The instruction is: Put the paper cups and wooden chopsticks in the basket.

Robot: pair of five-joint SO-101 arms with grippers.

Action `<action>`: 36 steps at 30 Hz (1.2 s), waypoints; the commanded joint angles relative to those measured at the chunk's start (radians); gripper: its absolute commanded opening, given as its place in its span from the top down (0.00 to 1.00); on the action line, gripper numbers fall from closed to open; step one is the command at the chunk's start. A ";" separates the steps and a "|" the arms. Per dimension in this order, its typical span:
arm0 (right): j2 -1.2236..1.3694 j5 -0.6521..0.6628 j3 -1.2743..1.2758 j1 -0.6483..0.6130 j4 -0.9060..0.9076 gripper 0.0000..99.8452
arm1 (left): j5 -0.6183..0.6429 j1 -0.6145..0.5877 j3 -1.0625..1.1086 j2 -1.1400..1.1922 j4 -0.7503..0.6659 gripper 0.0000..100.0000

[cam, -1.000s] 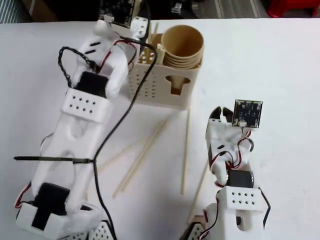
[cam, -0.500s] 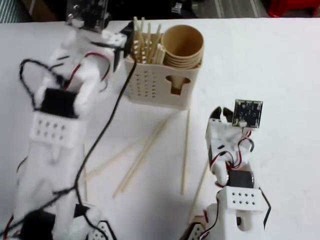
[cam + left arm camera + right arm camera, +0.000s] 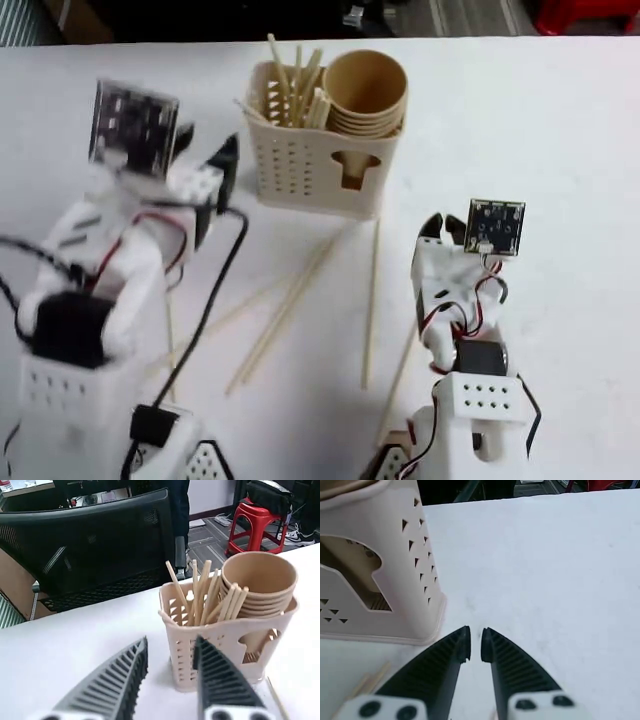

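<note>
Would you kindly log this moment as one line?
left gripper open | right gripper empty | paper cups in basket | loose chopsticks on table

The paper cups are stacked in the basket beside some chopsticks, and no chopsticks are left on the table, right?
Not quite. The paper cups are stacked in the basket beside some upright chopsticks, but several loose chopsticks are left on the table, as the high view shows.
</note>
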 commanded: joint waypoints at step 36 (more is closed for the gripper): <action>-0.016 0.006 -0.402 -0.377 0.585 0.94 | 0.120 -0.456 1.120 -0.865 -0.261 0.93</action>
